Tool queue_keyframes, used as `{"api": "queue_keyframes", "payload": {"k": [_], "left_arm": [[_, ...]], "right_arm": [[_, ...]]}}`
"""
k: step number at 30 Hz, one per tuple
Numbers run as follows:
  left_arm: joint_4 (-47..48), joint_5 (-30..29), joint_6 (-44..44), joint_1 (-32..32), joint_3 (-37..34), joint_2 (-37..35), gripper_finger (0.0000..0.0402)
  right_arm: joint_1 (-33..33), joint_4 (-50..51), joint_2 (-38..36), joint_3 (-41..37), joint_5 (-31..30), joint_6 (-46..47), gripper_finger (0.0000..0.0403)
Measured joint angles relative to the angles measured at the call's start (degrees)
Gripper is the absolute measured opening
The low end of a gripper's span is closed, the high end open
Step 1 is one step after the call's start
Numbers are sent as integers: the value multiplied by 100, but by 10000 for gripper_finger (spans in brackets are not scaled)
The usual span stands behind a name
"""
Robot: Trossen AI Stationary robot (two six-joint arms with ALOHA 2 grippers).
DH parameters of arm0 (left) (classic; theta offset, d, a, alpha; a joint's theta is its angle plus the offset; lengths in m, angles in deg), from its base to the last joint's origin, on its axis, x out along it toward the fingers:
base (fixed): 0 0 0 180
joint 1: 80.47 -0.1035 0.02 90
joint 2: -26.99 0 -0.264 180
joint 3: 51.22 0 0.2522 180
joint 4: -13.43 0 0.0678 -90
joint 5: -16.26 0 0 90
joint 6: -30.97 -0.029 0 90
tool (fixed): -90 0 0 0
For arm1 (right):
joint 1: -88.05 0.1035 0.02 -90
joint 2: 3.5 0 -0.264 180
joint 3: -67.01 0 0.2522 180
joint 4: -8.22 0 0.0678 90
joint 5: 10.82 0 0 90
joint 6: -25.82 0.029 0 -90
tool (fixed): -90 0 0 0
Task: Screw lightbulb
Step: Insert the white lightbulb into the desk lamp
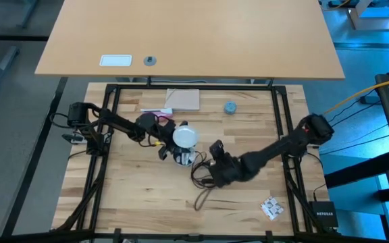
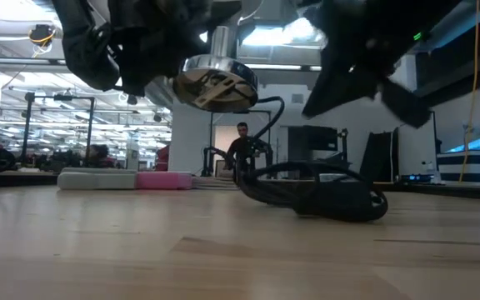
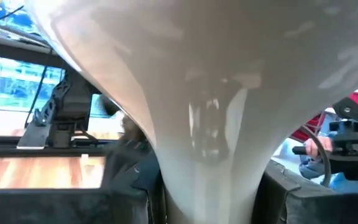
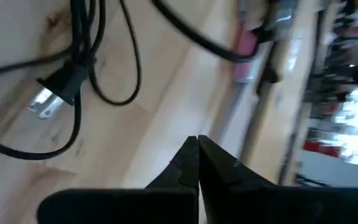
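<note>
The counter [image 1: 134,202] is carrying everything, and both arms are reaching in to its middle. The left arm is holding the bulb [image 1: 185,136] up with the socket [image 2: 217,81] attached under it, most likely so the right arm can get at the cord. The left end effector [image 1: 166,143] is pinching the bulb near its narrow part. The right arm is sitting just beside it, over the black cord [image 1: 201,177], and the right end effector [image 4: 197,144] is pressed together with nothing in it. It may be waiting to pick up the cord.

The high view is showing the bulb as a white ball between the two arms. It is not showing the socket well. The low view is showing the shiny socket hanging above the counter, with the cord [image 2: 319,187] curling down from it, but the bulb is hidden there. The left wrist view is filling up with the bulb [image 3: 210,93]. The right wrist view is showing the plug [image 4: 58,87] lying flat on the wood
</note>
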Motion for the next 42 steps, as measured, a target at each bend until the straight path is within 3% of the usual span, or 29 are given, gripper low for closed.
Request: {"api": "queue_keyframes", "payload": {"k": [8, 15, 20, 28, 36, 42], "left_arm": [[15, -105, 52, -142, 0, 0, 150], [13, -359, 35, -157, 0, 0, 150], [11, -360, 33, -157, 0, 0, 150], [8, -373, 32, -4, 2, -2, 150], [-38, -356, -302, 486, 2, -2, 150], [-51, -354, -516, 747, 4, -2, 150]], "right_arm": [[968, -28, -487, 2, -1321, 305, 3], [1420, -422, -752, 7, -1274, 1396, 14], [1454, -907, -754, 9, -545, 1594, 78], [997, -1241, -754, 7, -146, 2364, 184], [97, -1246, -754, 7, 1905, 3027, 180], [-324, -1430, -754, 4, 2803, 3029, 149]]}}
